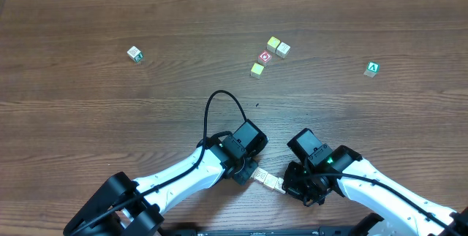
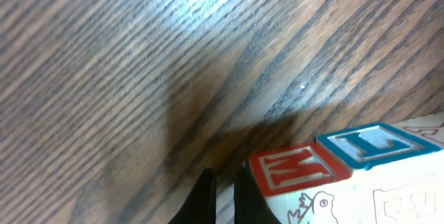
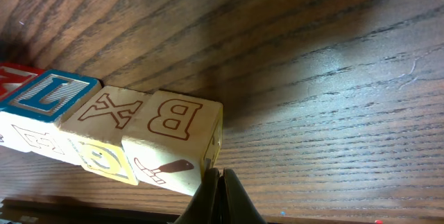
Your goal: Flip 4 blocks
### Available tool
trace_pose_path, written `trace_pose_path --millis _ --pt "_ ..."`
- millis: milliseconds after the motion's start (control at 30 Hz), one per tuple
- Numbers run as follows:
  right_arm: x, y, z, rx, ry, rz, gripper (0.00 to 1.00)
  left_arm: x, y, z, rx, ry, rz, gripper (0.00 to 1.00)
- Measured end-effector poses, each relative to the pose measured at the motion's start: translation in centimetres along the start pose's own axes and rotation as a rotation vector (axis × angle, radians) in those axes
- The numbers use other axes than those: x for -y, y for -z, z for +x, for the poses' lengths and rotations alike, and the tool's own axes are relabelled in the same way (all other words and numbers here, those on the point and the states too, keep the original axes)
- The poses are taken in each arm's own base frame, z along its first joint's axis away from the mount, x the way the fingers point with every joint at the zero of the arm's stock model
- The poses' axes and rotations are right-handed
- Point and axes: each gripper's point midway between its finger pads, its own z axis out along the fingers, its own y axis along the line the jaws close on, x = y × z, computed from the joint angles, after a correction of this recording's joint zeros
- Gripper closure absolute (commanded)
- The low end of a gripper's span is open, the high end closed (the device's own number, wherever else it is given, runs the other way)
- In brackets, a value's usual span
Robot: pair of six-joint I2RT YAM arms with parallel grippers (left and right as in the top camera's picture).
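Observation:
A short row of several lettered blocks (image 1: pixel 270 183) lies end to end near the table's front edge, between my two grippers. My left gripper (image 1: pixel 257 176) is shut and empty. In the left wrist view its tips (image 2: pixel 223 197) stand against the end of the red M block (image 2: pixel 298 172), with a blue-lettered block (image 2: pixel 374 144) beside it. My right gripper (image 1: pixel 286 188) is shut too. Its tips (image 3: pixel 218 195) touch the lower corner of the B block (image 3: pixel 173 141) at the other end, next to the X block (image 3: pixel 111 109).
Loose cubes lie farther back: a pale one (image 1: pixel 134 53) at the left, two touching pale ones (image 1: pixel 278 46), a yellowish one (image 1: pixel 257 69), a red-ring cube (image 1: pixel 265 57) and a green A cube (image 1: pixel 373 69). A black cable (image 1: pixel 219 108) loops above the left arm.

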Motion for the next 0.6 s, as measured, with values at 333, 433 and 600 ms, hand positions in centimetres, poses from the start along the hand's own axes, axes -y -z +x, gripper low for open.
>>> trace_pose_path --millis 333,433,600 --pt "-0.05 0.00 0.06 -0.004 -0.004 -0.003 0.96 -0.08 0.00 -0.07 0.003 -0.023 -0.005 0.96" --pt "-0.07 0.00 0.13 -0.008 -0.004 -0.004 0.96 -0.10 0.00 0.06 -0.002 -0.031 -0.006 0.96" --pt "-0.09 0.00 0.16 -0.009 -0.007 -0.005 0.96 -0.10 0.00 0.09 -0.004 -0.034 -0.006 0.96"
